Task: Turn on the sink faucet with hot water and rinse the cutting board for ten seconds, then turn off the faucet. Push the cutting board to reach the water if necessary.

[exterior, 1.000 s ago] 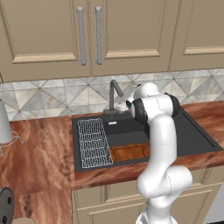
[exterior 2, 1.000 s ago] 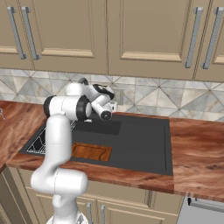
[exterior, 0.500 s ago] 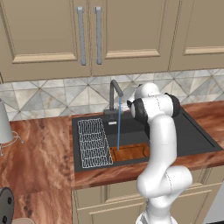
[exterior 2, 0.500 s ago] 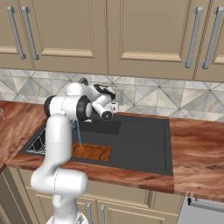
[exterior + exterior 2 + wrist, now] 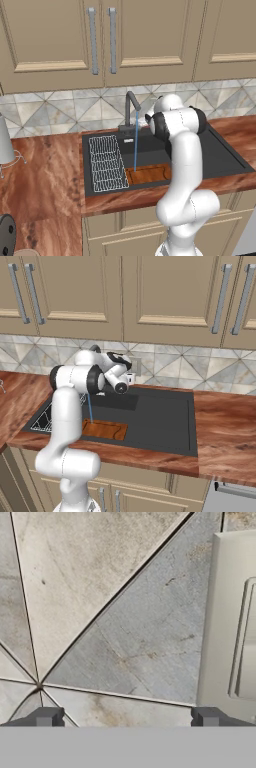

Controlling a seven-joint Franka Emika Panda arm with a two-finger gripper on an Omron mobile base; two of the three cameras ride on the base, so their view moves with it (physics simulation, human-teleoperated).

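Observation:
The sink faucet [image 5: 131,106] stands at the back of the black sink [image 5: 220,152]. A thin blue stream of water [image 5: 136,145] falls from its spout onto the left end of the cutting board [image 5: 150,175], which lies flat at the front of the basin. In the right base view the water [image 5: 90,408] meets the board [image 5: 105,429] just beside my arm. My gripper [image 5: 131,377] is raised just right of the faucet and points at the tiled wall. In the hand view the gripper [image 5: 127,718] is open, its fingertips [image 5: 47,717] wide apart with nothing between them.
A white wire rack [image 5: 106,162] lies in the left part of the sink. A beige wall outlet plate [image 5: 235,637] sits on the backsplash right of the gripper. Wood-grain countertop [image 5: 40,175] flanks the sink, with a white cylinder [image 5: 5,145] at far left.
One second ago no water ran; the stream appeared half a second ago and still falls on the board. The arm has barely moved.

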